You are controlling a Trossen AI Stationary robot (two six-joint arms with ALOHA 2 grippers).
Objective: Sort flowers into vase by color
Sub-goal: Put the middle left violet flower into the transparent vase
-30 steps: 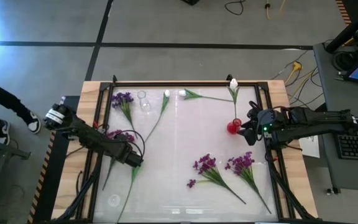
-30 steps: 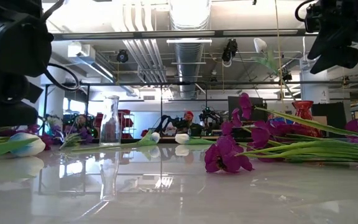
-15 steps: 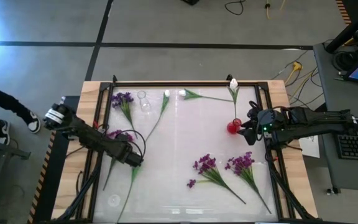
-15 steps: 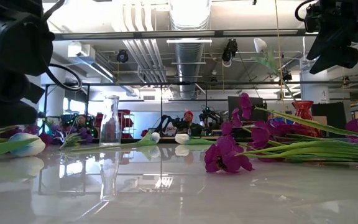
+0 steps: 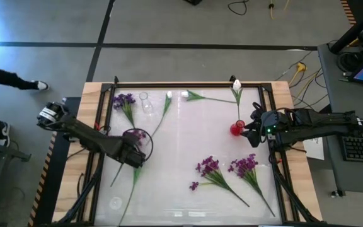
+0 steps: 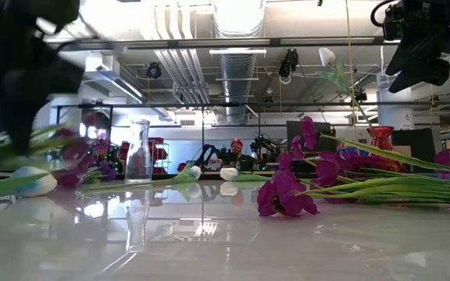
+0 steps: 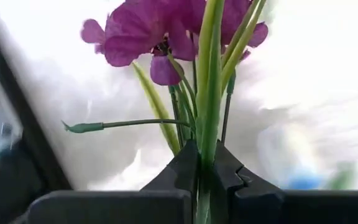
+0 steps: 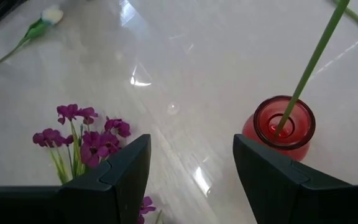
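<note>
My left gripper (image 5: 135,159) is near the table's left side, shut on a purple flower cluster (image 5: 135,135) whose blossoms (image 7: 166,31) stand just beyond the fingers. A clear glass vase (image 5: 145,104) stands at the far left. A red vase (image 8: 279,124) at the right holds one white tulip (image 5: 237,84) by its stem. My right gripper (image 8: 191,162) hangs open beside the red vase, holding nothing. More purple clusters (image 5: 126,101) (image 5: 208,167) (image 5: 244,165) and white tulips (image 5: 169,95) (image 5: 185,94) lie flat on the table. My left gripper pinches the cluster's bundle of green stems and leaves (image 7: 207,140) between its two fingers, a short way below the blossoms. The fingers come steeply from above. The blossoms (image 6: 76,152) are raised off the table, and the stem's tail (image 5: 115,180) trails toward the near left.
A white tulip (image 6: 33,181) with a long stem lies near the table's left front, close under my left arm. A black frame rail (image 5: 188,84) runs around the white tabletop. A person's foot (image 5: 40,86) shows on the floor beyond the table's left side.
My left gripper has shut on the purple cluster's stems, risen and rolled a little. The cluster has come up off the table with it, its blossoms shifting slightly toward the table's right. The person's foot at the left has moved.
</note>
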